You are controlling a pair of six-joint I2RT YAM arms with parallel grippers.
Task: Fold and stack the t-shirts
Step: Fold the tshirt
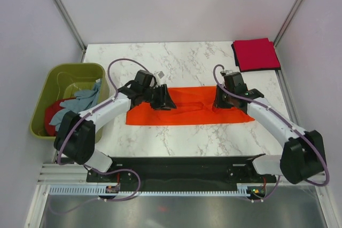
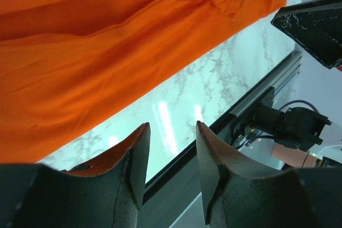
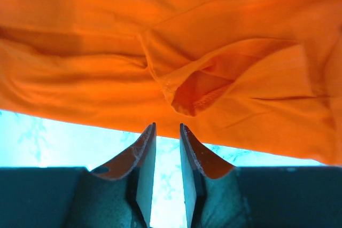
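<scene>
Midway across the marble table (image 1: 176, 57) lies the orange t-shirt (image 1: 187, 112), folded into a long strip. The left gripper (image 1: 168, 100) is over its left part and the right gripper (image 1: 219, 101) over its right end, both narrowly parted, gripping nothing.

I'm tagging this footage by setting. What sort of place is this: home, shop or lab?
Probably a lab robot test cell, not a home: plain white panels in metal framing enclose a marble-patterned table, and a left arm and right arm are bolted at its near edge over an orange t-shirt.
</scene>
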